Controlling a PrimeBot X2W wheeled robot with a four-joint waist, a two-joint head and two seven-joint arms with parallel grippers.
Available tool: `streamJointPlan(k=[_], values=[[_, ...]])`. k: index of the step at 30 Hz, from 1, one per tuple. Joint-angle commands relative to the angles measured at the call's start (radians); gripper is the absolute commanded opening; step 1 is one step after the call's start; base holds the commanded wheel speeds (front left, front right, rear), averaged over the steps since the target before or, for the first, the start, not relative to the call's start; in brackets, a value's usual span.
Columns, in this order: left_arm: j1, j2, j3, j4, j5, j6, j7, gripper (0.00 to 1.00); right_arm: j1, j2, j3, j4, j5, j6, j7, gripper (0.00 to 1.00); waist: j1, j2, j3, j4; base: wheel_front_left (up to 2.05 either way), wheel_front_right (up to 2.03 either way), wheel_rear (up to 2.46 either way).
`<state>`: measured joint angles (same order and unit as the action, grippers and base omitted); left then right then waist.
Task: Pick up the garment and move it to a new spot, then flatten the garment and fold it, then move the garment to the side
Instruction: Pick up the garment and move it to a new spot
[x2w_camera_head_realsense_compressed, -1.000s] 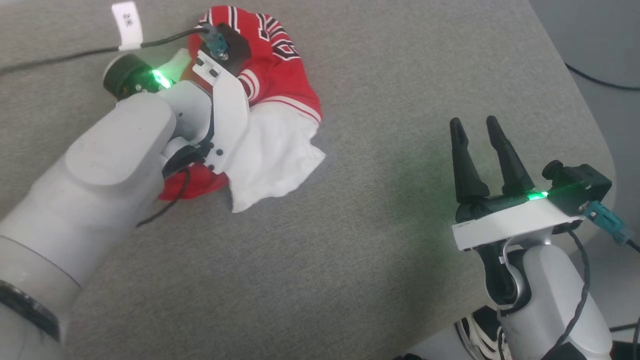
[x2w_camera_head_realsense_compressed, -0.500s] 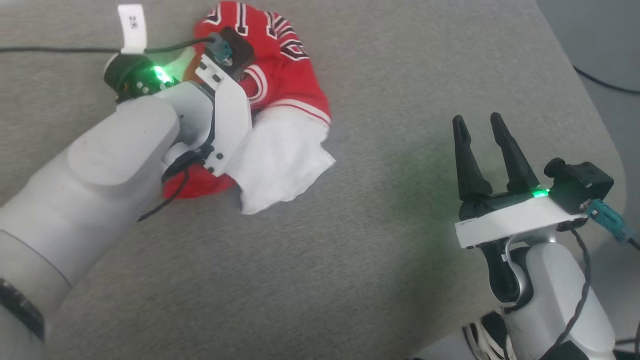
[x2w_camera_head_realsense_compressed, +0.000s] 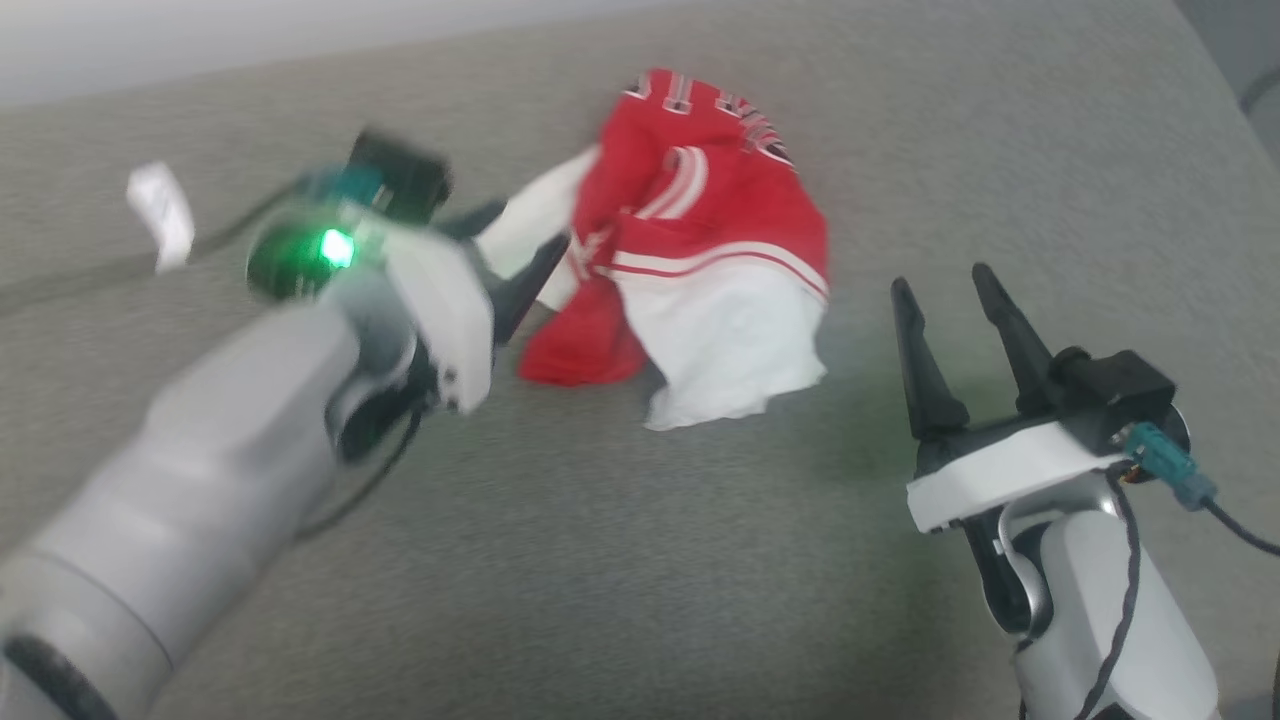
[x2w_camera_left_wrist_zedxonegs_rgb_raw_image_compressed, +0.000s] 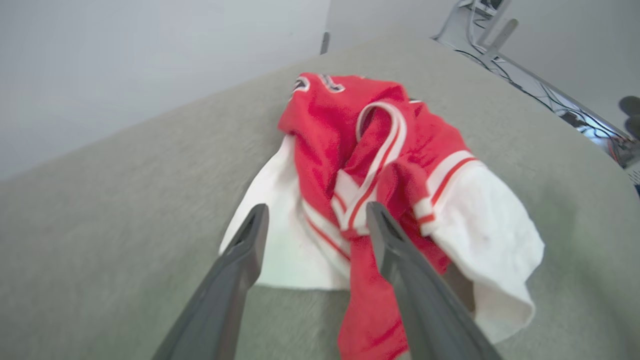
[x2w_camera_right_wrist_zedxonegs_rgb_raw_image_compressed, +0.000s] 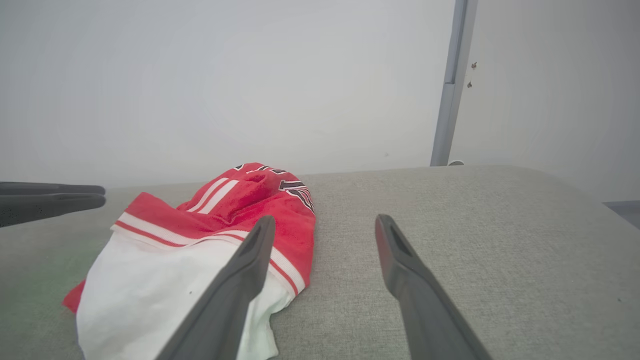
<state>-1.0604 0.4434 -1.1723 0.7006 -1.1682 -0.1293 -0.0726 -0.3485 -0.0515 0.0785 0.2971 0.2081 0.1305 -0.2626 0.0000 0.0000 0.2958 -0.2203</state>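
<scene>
The garment (x2w_camera_head_realsense_compressed: 720, 210), red with white sleeves and striped trim, lies crumpled in a heap on the grey padded table (x2w_camera_head_realsense_compressed: 640, 550). My left gripper (x2w_camera_head_realsense_compressed: 530, 240) is open at the heap's left edge, its fingertips beside a white sleeve. In the left wrist view this gripper (x2w_camera_left_wrist_zedxonegs_rgb_raw_image_compressed: 315, 215) hovers with spread fingers just above the garment (x2w_camera_left_wrist_zedxonegs_rgb_raw_image_compressed: 380, 150), holding nothing. My right gripper (x2w_camera_head_realsense_compressed: 941, 280) stands open to the right of the heap, apart from it. Looking along the right gripper (x2w_camera_right_wrist_zedxonegs_rgb_raw_image_compressed: 325, 222), the garment (x2w_camera_right_wrist_zedxonegs_rgb_raw_image_compressed: 210, 225) lies ahead and to the left, with the left arm's fingers (x2w_camera_right_wrist_zedxonegs_rgb_raw_image_compressed: 50, 200) at the far left edge.
A dark cable with a white tag (x2w_camera_head_realsense_compressed: 160, 215) trails from the left wrist over the table. The table's rounded right edge (x2w_camera_head_realsense_compressed: 1230, 130) is near the right arm. A grey post (x2w_camera_right_wrist_zedxonegs_rgb_raw_image_compressed: 450, 85) stands against the wall behind. Floor cables (x2w_camera_left_wrist_zedxonegs_rgb_raw_image_compressed: 575, 110) lie beyond the table.
My left gripper has opened, let go of the garment and drawn back to its left edge. The head camera has shifted, so the whole picture has moved. The right gripper stays open.
</scene>
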Motion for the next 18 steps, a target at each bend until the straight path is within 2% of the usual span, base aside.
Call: streamJointPlan(k=[1,6,10,13,15,16,18], values=[[0.029,-0.007,0.005,0.005,-0.008,-0.001,-0.022,1.0,0.015,0.0,-0.005,0.004,-0.009,0.0,-0.003,1.0,0.0,0.0,-0.049,0.063,0.0,0.0,0.0],[0.181,-0.008,0.03,0.049,-0.066,-0.001,-0.148,1.0,0.054,-0.02,-0.036,0.015,-0.058,0.0,-0.003,1.0,0.0,0.0,-0.091,0.15,0.0,0.0,0.0],[0.285,-0.011,0.088,0.064,-0.094,-0.001,-0.19,1.0,0.101,-0.047,-0.068,0.016,-0.071,0.0,-0.003,1.0,0.0,0.0,-0.13,0.226,0.0,0.0,0.0],[0.351,0.0,0.218,0.054,-0.041,0.005,-0.193,1.0,0.142,-0.068,-0.087,0.022,-0.078,0.0,-0.003,1.0,0.0,0.0,-0.159,0.275,0.0,0.0,0.0],[0.423,-0.001,0.313,0.034,0.042,0.031,-0.193,1.0,0.175,-0.081,-0.098,0.024,-0.079,0.0,-0.003,1.0,0.0,0.0,-0.181,0.307,0.0,0.0,0.0],[0.498,-0.002,0.421,-0.008,0.118,0.049,-0.193,1.0,0.207,-0.089,-0.112,0.021,-0.08,0.0,-0.003,1.0,0.0,0.0,-0.201,0.329,0.0,0.0,0.0],[0.569,0.006,0.532,-0.06,0.201,0.069,-0.193,1.0,0.232,-0.097,-0.122,0.017,-0.081,0.0,-0.003,1.0,0.0,0.0,-0.215,0.345,0.0,0.0,0.0]])
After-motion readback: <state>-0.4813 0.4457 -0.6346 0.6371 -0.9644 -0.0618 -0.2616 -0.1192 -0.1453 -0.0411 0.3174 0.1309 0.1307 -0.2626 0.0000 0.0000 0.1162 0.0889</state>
